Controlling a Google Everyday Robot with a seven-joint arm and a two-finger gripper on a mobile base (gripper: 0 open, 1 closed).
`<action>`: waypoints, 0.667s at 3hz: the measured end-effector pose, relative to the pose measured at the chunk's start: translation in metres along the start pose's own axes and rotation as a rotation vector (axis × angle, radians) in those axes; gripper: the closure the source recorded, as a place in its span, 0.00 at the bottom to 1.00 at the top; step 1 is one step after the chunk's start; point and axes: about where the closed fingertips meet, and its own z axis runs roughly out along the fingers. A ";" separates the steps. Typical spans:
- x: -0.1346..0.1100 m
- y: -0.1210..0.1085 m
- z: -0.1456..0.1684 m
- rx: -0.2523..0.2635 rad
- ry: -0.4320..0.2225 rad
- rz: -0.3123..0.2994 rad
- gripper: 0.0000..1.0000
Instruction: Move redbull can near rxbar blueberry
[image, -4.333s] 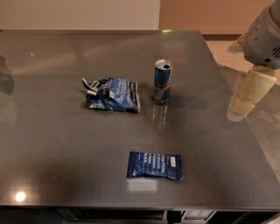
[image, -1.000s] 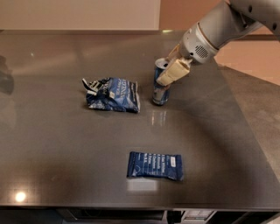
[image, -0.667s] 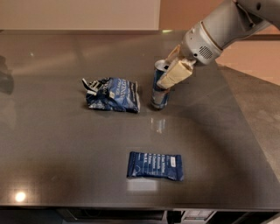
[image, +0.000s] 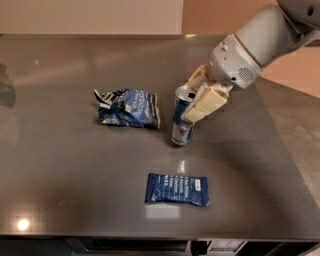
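The redbull can (image: 181, 125), slim, blue and silver, hangs slightly tilted just above the middle of the grey table (image: 60, 170). My gripper (image: 194, 100) comes in from the upper right, and its cream fingers (image: 206, 102) are closed around the can's upper part. The rxbar blueberry (image: 177, 190), a flat dark navy wrapper with white text, lies flat near the front edge. It is a short way in front of the can and apart from it.
A wrinkly blue-and-white chip bag (image: 129, 107) lies left of the can, close to it. The table's front edge runs just below the bar, and the right edge slants past my arm (image: 260, 45).
My gripper came in from the right and closed on the can. The can has since moved toward the front, closer to the bar. Bar and chip bag have not moved.
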 end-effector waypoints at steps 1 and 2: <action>0.005 0.030 0.005 -0.051 0.016 -0.038 1.00; 0.013 0.047 0.009 -0.078 0.030 -0.045 0.84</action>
